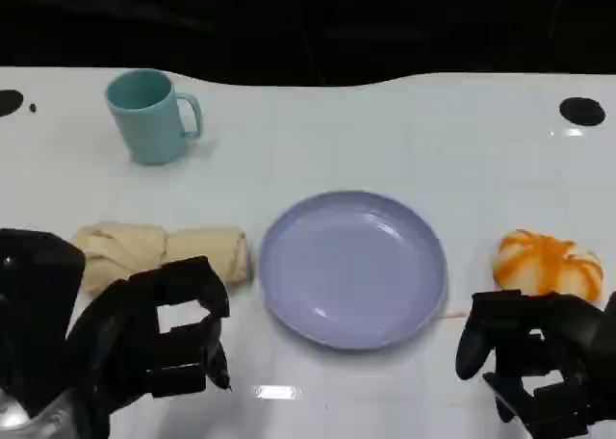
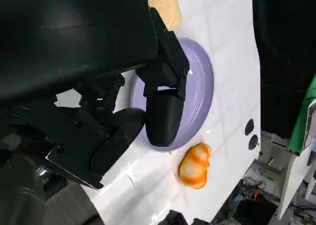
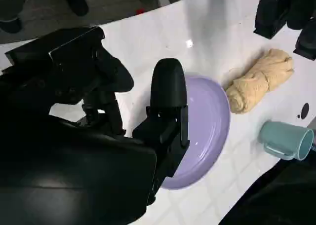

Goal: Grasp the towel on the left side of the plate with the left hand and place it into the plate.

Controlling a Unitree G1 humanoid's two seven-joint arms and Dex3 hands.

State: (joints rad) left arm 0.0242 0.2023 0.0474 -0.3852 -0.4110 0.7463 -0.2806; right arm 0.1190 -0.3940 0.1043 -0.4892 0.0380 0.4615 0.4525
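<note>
A rolled beige towel (image 1: 159, 250) lies on the white table just left of the lavender plate (image 1: 352, 266), which holds nothing. My left hand (image 1: 144, 348) hovers near the table's front edge, just in front of the towel, fingers closed and holding nothing. At the lower right my right hand (image 1: 539, 357) is slightly open, in front of an orange-striped bun. The right wrist view shows the towel (image 3: 259, 79) beside the plate (image 3: 210, 136), with my left hand's fingertips (image 3: 271, 13) past it. The left wrist view shows the plate (image 2: 197, 94) and a corner of the towel (image 2: 163, 3).
A teal mug (image 1: 149, 115) stands at the back left, handle to the right. An orange-and-white bun (image 1: 547, 264) lies right of the plate. Black round marks (image 1: 581, 111) sit at the table's far corners. The table's back edge meets a dark background.
</note>
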